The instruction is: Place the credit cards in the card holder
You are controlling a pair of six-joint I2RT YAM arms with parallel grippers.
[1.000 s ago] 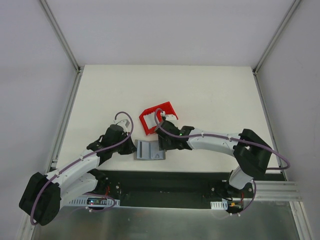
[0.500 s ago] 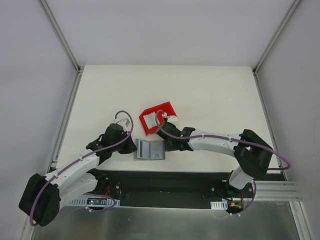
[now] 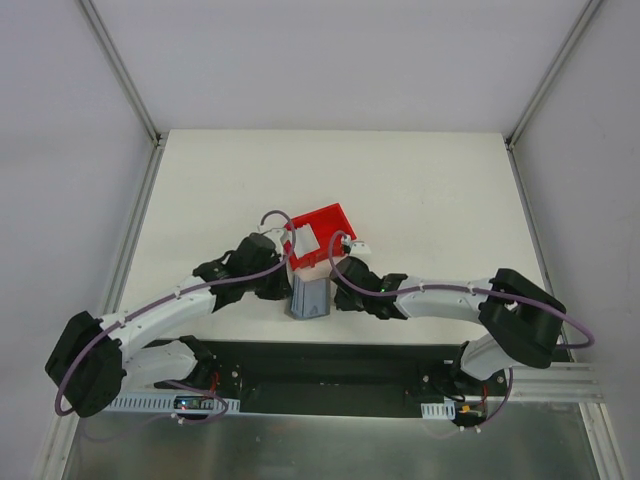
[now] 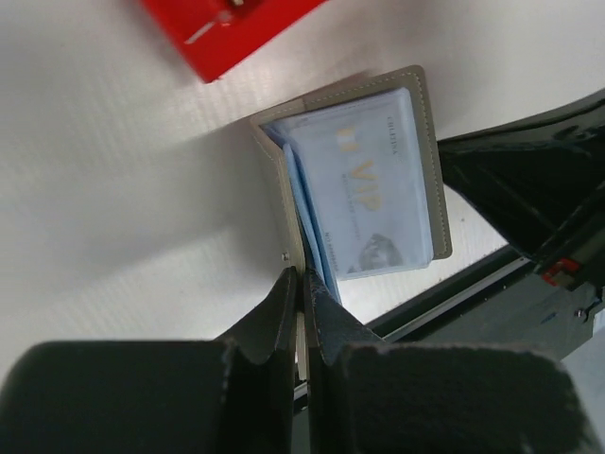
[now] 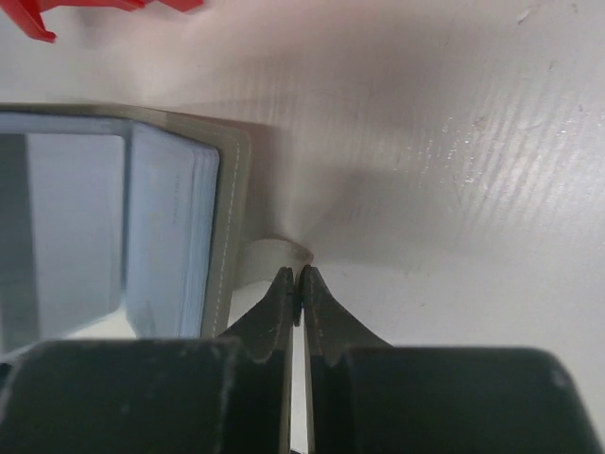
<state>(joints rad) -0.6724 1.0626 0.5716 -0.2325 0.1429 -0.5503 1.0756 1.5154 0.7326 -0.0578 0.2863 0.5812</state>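
1. From overhead, the card holder (image 3: 310, 298) stands half-folded just on the near side of the red bin (image 3: 335, 216). The left gripper (image 3: 288, 288) is at the holder's left edge and the right gripper (image 3: 333, 292) at its right edge. I'd say the left arm is folding the left cover over to close it while the right arm holds the other side.
2. In the left wrist view, the left gripper (image 4: 302, 293) has its fingers pressed together on the grey cover edge of the card holder (image 4: 430, 161), at the end farthest from the red bin (image 4: 227, 38). One of the credit cards (image 4: 364, 189), marked VIP, lies inside under a clear sleeve.
3. In the right wrist view, the right gripper (image 5: 296, 288) is pinched tight on a pale tab sticking out from the card holder (image 5: 230, 218), on the side away from the red bin (image 5: 38, 28). Gripping the tab likely stops that flap from shifting. How many cards fill the blue pockets I cannot tell.
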